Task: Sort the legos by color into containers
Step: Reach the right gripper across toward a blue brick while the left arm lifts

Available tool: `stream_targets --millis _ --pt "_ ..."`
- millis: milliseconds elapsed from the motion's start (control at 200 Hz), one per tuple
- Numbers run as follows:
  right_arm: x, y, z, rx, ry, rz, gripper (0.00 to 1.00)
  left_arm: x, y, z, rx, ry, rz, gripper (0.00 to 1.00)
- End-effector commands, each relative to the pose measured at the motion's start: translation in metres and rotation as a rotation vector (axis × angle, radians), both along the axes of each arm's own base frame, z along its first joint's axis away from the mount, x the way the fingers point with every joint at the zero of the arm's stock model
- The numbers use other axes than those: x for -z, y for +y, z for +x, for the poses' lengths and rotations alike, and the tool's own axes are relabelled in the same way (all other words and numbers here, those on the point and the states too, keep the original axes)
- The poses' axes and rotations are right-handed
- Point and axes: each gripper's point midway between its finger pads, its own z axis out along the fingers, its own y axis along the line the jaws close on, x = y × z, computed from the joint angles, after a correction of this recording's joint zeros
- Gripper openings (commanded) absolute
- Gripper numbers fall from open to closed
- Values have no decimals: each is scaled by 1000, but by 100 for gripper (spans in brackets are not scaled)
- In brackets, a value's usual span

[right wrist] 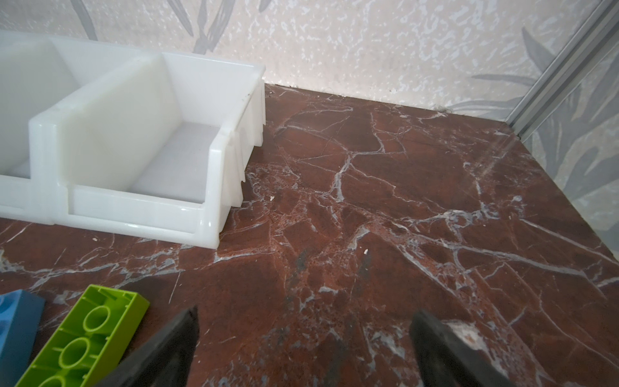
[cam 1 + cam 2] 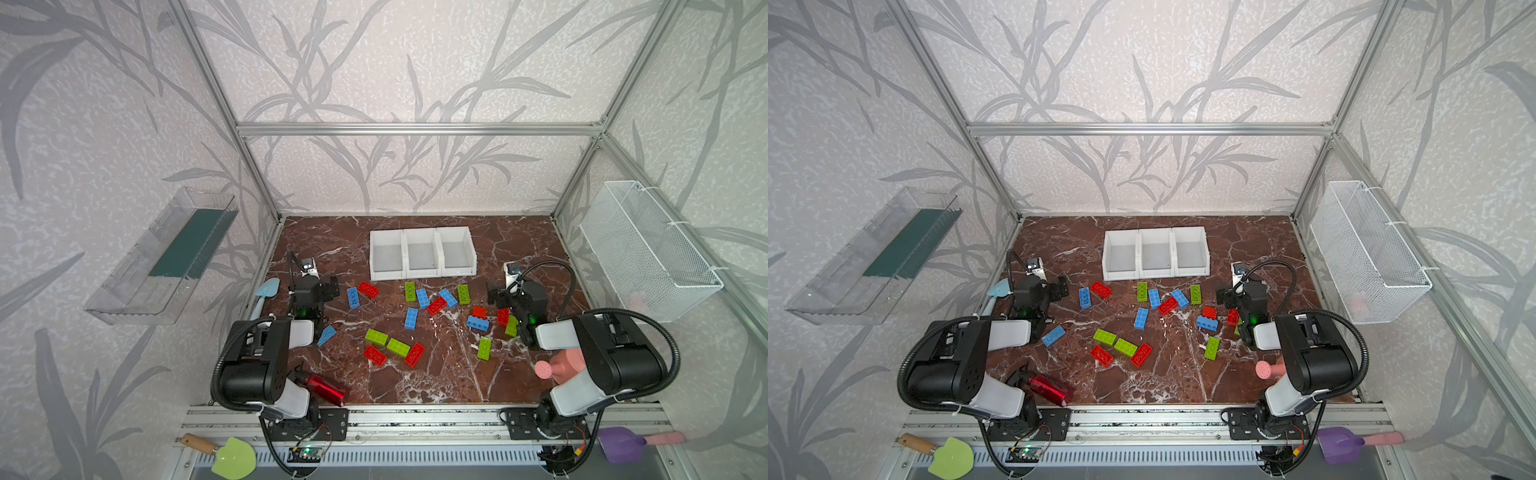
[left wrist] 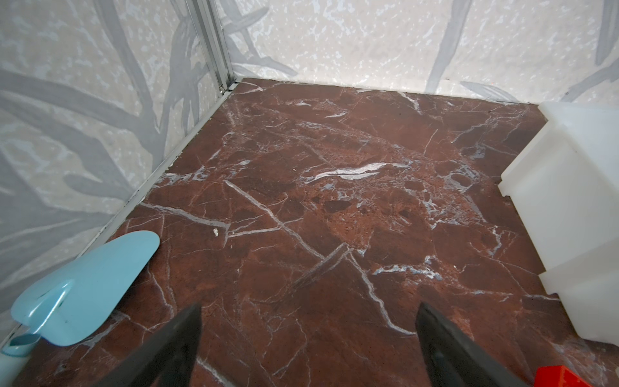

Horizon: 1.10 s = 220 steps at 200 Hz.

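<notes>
Several legos in blue, red and lime green lie scattered across the middle of the marble table, such as a blue brick (image 2: 353,297), a red brick (image 2: 368,289) and a green brick (image 2: 398,347). The three joined white containers (image 2: 423,272) (image 2: 1156,272) stand empty at the back centre. My left gripper (image 2: 330,289) (image 3: 308,308) is open over bare marble left of the bricks. My right gripper (image 2: 496,293) (image 1: 304,311) is open too, right of the bricks. In the right wrist view an upturned green brick (image 1: 83,338) lies beside one finger, and the container (image 1: 214,160) is ahead.
A red metal bottle (image 2: 326,388) lies front left by the left arm's base. A light blue scoop (image 2: 266,291) sits at the left edge, a pink watering can (image 2: 561,365) front right. A wire basket (image 2: 648,257) and a clear tray (image 2: 162,257) hang on the side walls.
</notes>
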Motion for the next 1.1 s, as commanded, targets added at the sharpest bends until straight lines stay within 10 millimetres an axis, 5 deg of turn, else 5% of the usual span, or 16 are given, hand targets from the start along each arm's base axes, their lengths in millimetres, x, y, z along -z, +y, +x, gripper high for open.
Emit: stream_targets --millis 0,325,460,590,720,840,1094 --pt "-12 -3 7 17 -33 5 99 -1 2 -1 -7 -4 1 99" --pt "-22 1 2 18 -73 -29 99 -6 1 -1 -11 -2 9 99" --pt "-50 10 -7 50 -41 -106 99 -26 2 1 -31 67 20 99" --pt "-81 22 -11 78 108 36 99 -72 17 -9 -204 35 31 99" --pt "-107 65 -27 -11 193 39 99 -124 14 -24 -293 5 -115 99" --pt "-129 130 -49 -198 220 -10 99 -166 4 -46 -296 -27 -265 99" --pt "-140 260 -90 -543 287 -68 96 -212 -15 -110 -177 -48 -366 99"
